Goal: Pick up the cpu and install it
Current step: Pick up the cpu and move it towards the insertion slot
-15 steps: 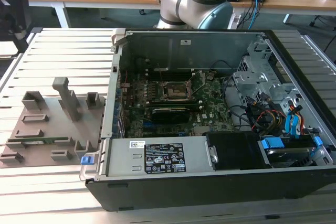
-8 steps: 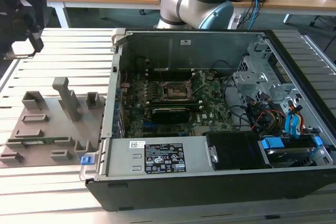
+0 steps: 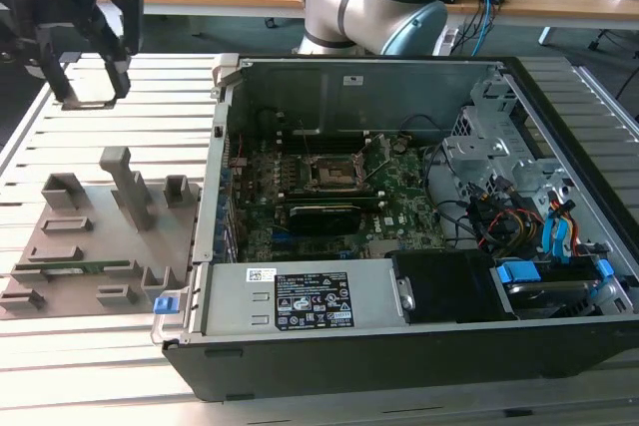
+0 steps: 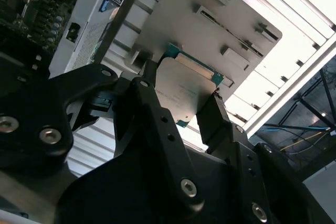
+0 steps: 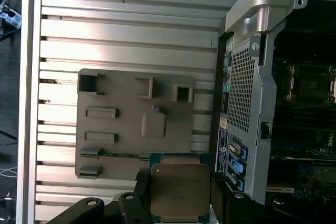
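You've got the cpu (image 5: 179, 190) clamped between the gripper's (image 4: 184, 109) fingers, hanging in the air above the grey parts tray (image 3: 100, 236). Pick-up looks done. The motherboard socket (image 3: 329, 172) inside the open computer case (image 3: 419, 336) looks unfilled, so the install is left.

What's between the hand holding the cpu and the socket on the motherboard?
In the exterior view, bare table slats, then the case's upright metal wall, lie between the hand and the socket; both wrist views show the cpu gripped.
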`<state>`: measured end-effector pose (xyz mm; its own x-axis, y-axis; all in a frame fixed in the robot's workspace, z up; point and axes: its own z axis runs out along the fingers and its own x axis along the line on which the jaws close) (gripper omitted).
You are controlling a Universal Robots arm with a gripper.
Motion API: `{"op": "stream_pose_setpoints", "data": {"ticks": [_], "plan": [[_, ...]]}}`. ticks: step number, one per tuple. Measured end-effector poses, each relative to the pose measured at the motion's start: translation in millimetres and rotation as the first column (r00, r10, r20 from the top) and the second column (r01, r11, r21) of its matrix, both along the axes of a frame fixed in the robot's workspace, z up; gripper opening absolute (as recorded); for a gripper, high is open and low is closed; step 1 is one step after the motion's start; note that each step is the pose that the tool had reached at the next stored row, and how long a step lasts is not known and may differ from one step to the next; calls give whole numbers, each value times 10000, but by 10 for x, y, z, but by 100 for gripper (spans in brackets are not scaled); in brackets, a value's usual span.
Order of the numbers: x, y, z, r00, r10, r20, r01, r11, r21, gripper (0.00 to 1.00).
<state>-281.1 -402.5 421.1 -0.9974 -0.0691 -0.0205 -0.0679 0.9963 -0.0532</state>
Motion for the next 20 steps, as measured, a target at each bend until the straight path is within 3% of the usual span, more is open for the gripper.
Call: {"op": "stream_pose_setpoints", "data": {"ticks": [20], "plan": [[890,77,0,10000,-1,-83,0,9999,-148,55]]}}
